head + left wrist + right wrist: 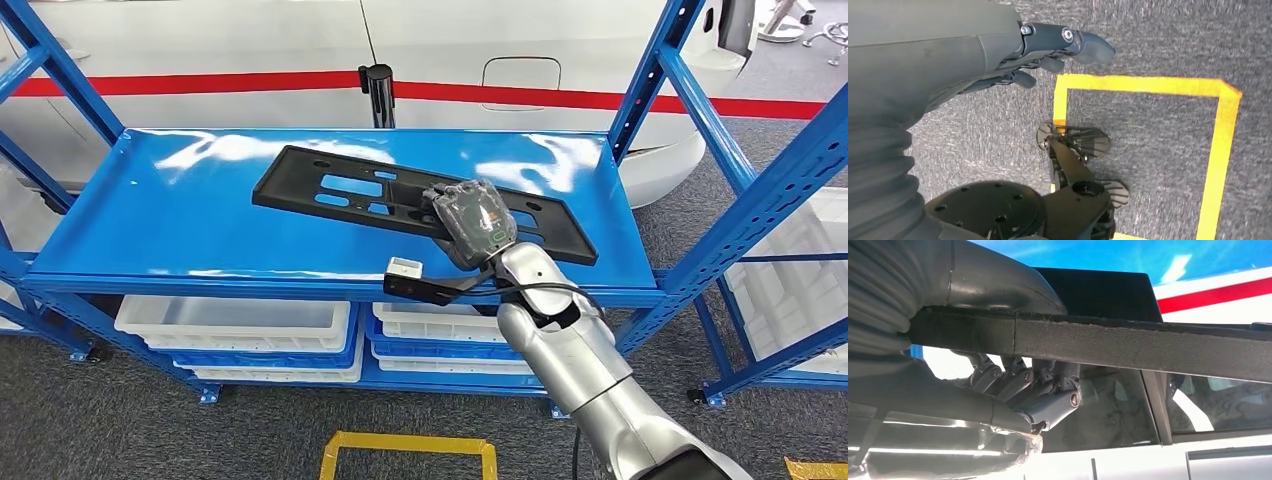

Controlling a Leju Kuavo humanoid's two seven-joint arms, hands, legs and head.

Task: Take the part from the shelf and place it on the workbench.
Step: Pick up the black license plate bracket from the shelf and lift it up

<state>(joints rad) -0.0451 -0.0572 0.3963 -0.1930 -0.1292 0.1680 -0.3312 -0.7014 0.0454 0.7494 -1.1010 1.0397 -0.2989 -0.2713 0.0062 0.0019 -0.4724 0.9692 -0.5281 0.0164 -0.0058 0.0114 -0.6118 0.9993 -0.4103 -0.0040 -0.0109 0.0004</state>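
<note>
The part (340,190) is a long flat black plate with slots, lying slantwise on the blue shelf (170,235). My right hand (472,222) lies over its right half, near the shelf's front edge. In the right wrist view the part's edge (1148,345) runs between the thick thumb (998,285) on one face and the curled fingers (1048,395) on the other, so this hand grips it. My left hand (1048,50) hangs over the grey floor with its fingers loosely extended and nothing in them.
Blue uprights (660,90) frame the shelf at both ends. White and blue bins (240,325) are stacked on the lower level. A white car body, a red barrier belt and a black post (378,90) stand behind. Yellow tape (410,445) marks the floor.
</note>
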